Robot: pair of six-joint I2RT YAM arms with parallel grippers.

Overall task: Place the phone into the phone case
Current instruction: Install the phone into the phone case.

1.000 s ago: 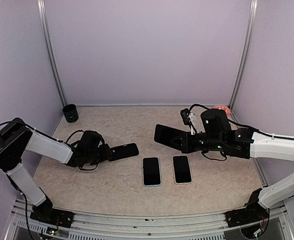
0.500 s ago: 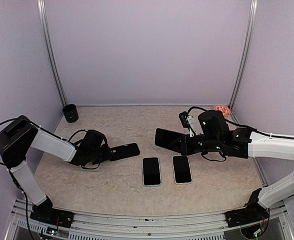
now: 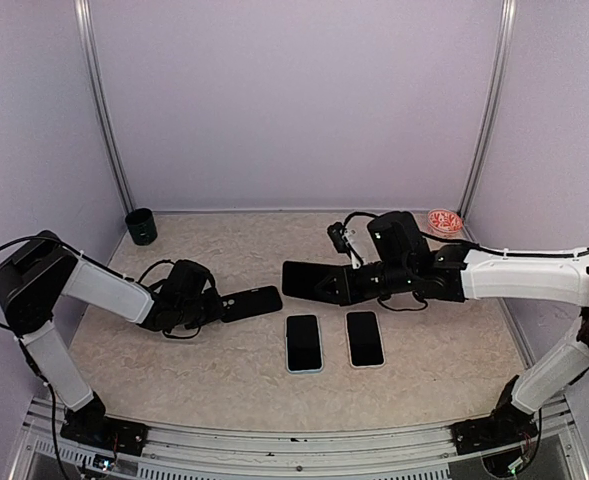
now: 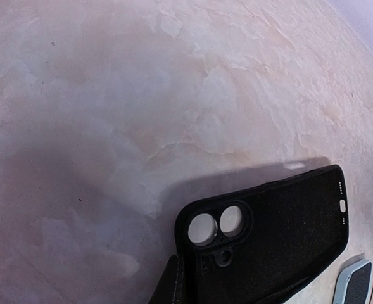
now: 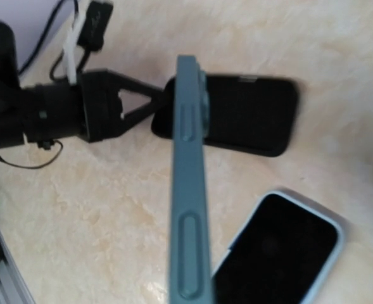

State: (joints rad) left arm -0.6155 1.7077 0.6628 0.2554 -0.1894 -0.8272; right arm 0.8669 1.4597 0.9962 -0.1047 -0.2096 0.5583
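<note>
Left gripper (image 3: 220, 305) clamps phone case (image 3: 256, 301), steadying it left of tabletop (image 3: 244, 250) centre. My right gripper (image 3: 331, 285) grips phone (image 3: 300, 278), raised for insertion.

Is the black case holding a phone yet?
Empty. The matte black phone case shows table through its camera holes, and the blue-edged phone sits edge-on in the right gripper, apart.

- Table (image 3: 224, 370): beige, marble-patterned top.
- Black cup (image 3: 141, 226): upright in the far left corner.
- Red-patterned dish (image 3: 444, 220): far right corner.
- Black phone case (image 3: 252, 303): left of centre, camera cut-outs leftward.
- Blue-rimmed phone (image 3: 304, 342) and white-rimmed phone (image 3: 365, 339): flat, screens up, side by side, apart, near centre front.
</note>
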